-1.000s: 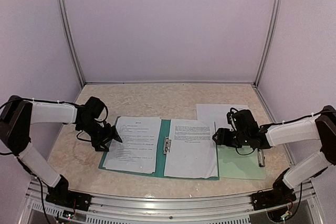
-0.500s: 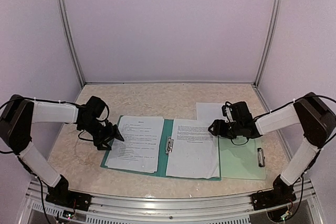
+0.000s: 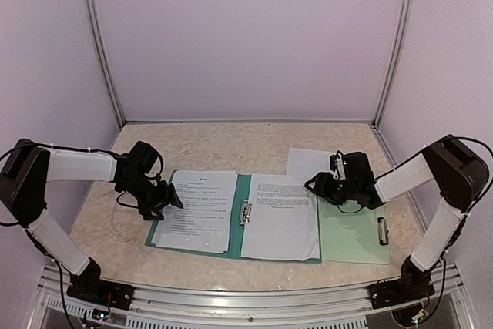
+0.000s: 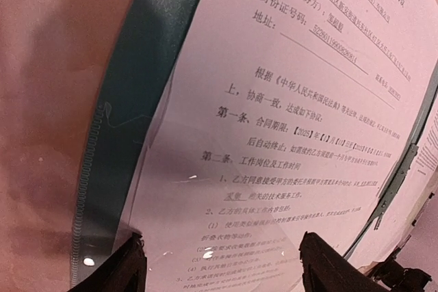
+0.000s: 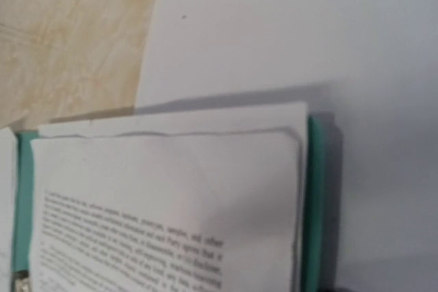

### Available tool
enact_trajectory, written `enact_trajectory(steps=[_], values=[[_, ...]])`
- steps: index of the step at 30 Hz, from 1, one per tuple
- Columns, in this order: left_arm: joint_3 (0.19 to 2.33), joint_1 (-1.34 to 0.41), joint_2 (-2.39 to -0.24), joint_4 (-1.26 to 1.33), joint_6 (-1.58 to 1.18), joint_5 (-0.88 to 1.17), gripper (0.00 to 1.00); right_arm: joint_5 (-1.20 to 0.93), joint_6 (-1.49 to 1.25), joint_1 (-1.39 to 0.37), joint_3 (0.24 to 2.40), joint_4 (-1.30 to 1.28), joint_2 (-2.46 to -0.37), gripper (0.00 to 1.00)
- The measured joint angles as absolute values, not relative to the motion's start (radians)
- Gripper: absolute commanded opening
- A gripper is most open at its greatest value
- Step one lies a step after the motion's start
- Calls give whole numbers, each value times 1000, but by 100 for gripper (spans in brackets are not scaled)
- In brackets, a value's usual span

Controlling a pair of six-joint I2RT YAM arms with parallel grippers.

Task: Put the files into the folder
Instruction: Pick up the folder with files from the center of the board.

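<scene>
The dark teal folder (image 3: 237, 190) lies open in the middle of the table. One printed file (image 3: 196, 209) lies on its left half and a small stack of files (image 3: 281, 217) on its right half. My left gripper (image 3: 166, 198) hangs low over the left file's outer edge. In the left wrist view its fingertips (image 4: 126, 271) stand wide apart over the file (image 4: 287, 100), holding nothing, with the folder edge (image 4: 137, 100) beside it. My right gripper (image 3: 312, 185) is at the far right corner of the right stack (image 5: 171, 196). Its fingers are out of the right wrist view.
A pale mint clipboard (image 3: 354, 236) with a metal clip (image 3: 382, 230) lies right of the folder, partly under it. A loose white sheet (image 3: 308, 161) lies behind it, against the folder's far right corner (image 5: 313, 203). Walls close in the table on three sides.
My right gripper has moved from the clipboard's left edge toward the back, to the right stack's far corner. The left gripper has barely moved.
</scene>
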State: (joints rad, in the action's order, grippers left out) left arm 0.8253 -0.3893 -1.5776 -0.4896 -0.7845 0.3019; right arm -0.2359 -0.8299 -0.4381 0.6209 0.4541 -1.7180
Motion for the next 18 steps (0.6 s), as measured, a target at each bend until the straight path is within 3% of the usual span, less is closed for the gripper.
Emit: enact_trajectory(steps=[18], values=[[837,-414,-1592,-479,-785,290,74,-411,-1005,-437,579,513,-1662,51]])
